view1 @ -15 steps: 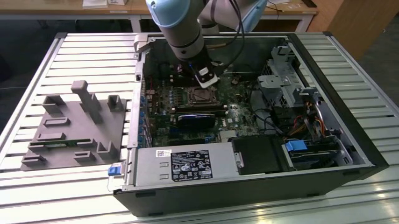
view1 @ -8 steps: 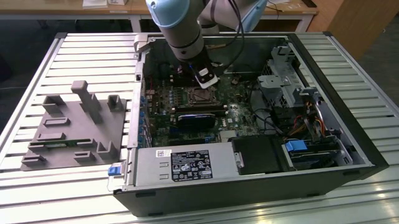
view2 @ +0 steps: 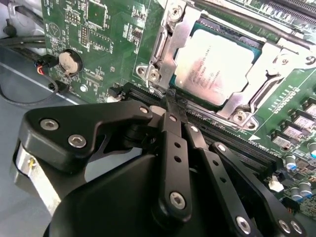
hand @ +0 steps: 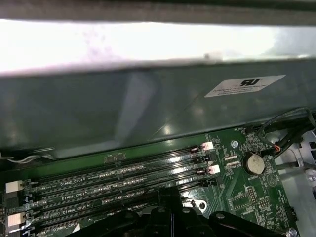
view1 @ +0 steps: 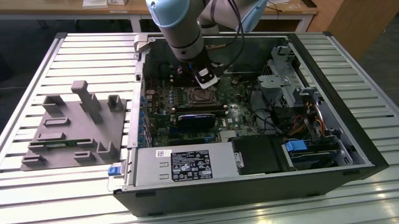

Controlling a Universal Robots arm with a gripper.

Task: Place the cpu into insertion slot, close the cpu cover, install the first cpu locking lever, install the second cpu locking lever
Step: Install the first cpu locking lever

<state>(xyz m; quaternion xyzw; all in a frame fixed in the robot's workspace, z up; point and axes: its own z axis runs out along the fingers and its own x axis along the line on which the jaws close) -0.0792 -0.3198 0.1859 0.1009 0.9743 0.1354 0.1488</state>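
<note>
**One chip seated, one cover down, claw closed beside the socket**

One open computer case (view1: 249, 192) is seen lying on a slatted table (view1: 93, 51), with one grey fixture (view1: 74, 126) set beside it at the exterior view's left. One green motherboard (view2: 98, 29) and one power supply (view1: 181, 165) are held in the case. One arm (view1: 177, 28) is reached down into the case, and its gripper (view1: 206, 77) is held just above the board.

One insertion slot (view1: 188, 96) is found on the board, and the one cpu (view2: 215, 64) is seated in it, silver top up. One cpu cover (view2: 180, 34) is laid flat over the chip, so that the metal top is framed by the window.

In the second wrist view the gripper (view2: 174, 98) is seen with its fingers (view2: 173, 133) drawn together, and nothing can be made out between them. The tips are placed just beside a corner of the cover, over the nearest memory slot.

Four long memory slots (hand: 123, 173) are counted in the first wrist view. One coin cell (view2: 69, 61) is mounted near them.
</note>
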